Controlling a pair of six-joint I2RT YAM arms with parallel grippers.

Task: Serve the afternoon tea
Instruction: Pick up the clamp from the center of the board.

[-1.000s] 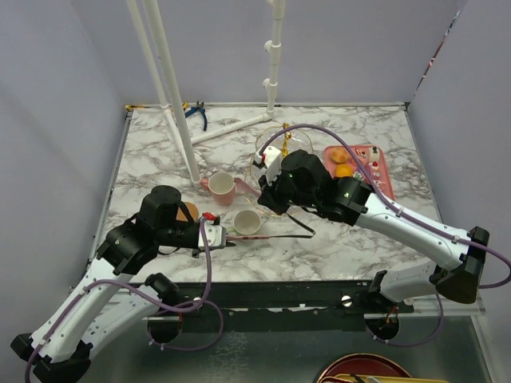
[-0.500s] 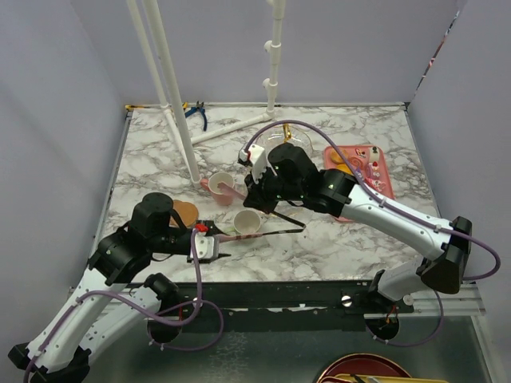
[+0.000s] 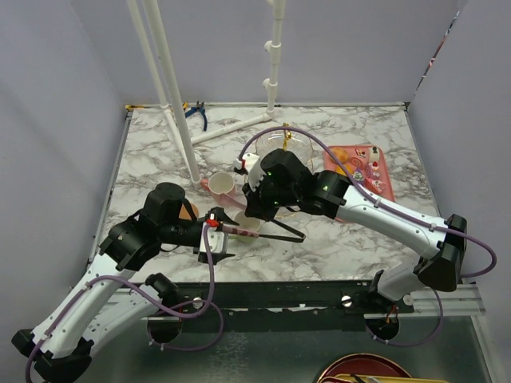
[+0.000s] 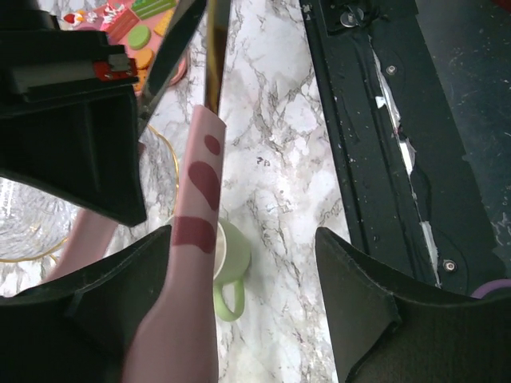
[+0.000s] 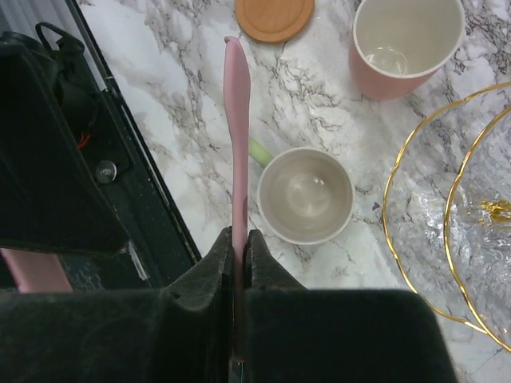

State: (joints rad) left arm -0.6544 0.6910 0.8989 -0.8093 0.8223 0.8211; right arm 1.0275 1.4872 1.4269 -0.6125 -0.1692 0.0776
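My right gripper (image 5: 239,235) (image 3: 254,209) is shut on a thin pink utensil (image 5: 237,128) with dark red blotches (image 4: 196,231), held edge-up over the marble. My left gripper (image 4: 242,233) (image 3: 217,235) stands open around the utensil's other end, which runs close along its left finger (image 4: 104,311). The pale-green mug (image 5: 306,195) (image 4: 230,254) stands upright and empty under the utensil. The pink mug (image 5: 407,44) (image 3: 221,185) and a brown coaster (image 5: 274,16) (image 3: 188,211) lie further back. The glass stand (image 5: 399,231) (image 3: 295,142) with gold rims sits to the right, mostly behind my right arm.
The flat pink tray (image 3: 382,177) with small cakes and macarons (image 4: 137,36) lies at the right. A white pipe frame (image 3: 180,120) and blue pliers (image 3: 196,113) are at the back left. The black table edge (image 4: 383,120) runs along the front.
My left gripper has opened and let go of the pink utensil. My right gripper stays shut on it and has shifted a little left, toward the mugs.
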